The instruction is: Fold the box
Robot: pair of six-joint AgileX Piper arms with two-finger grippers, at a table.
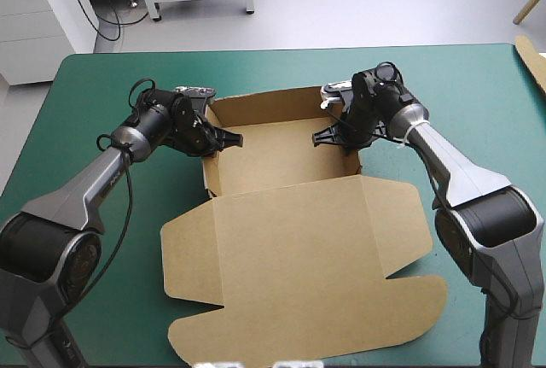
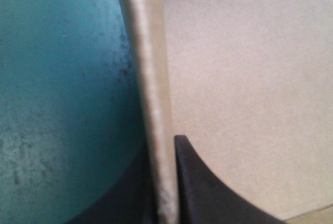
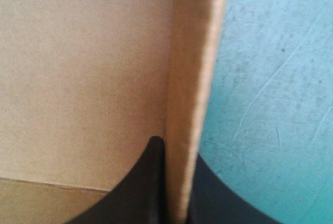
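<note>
box (image 1: 273, 163): stood on the desk (image 1: 478, 86), middle toward far edge; tray walls up, lid (image 1: 290, 257) flat toward near edge
left tool (image 1: 235, 139): clamped on left wall (image 2: 151, 104)
right tool (image 1: 320, 137): clamped on right wall (image 3: 192, 78)
step: seating side walls, probably; next needs clean release without pulling walls outward
room: open desk along both side edges; spare board (image 1: 533, 61) at right edge, well apart

We find no readable text, label, brand, number or sign in any view. Box (image 1: 290, 248), centre of frame: plain brown board, unprinted. Teal-green cover (image 1: 85, 95), upper left of frame: plain, unmarked.
</note>
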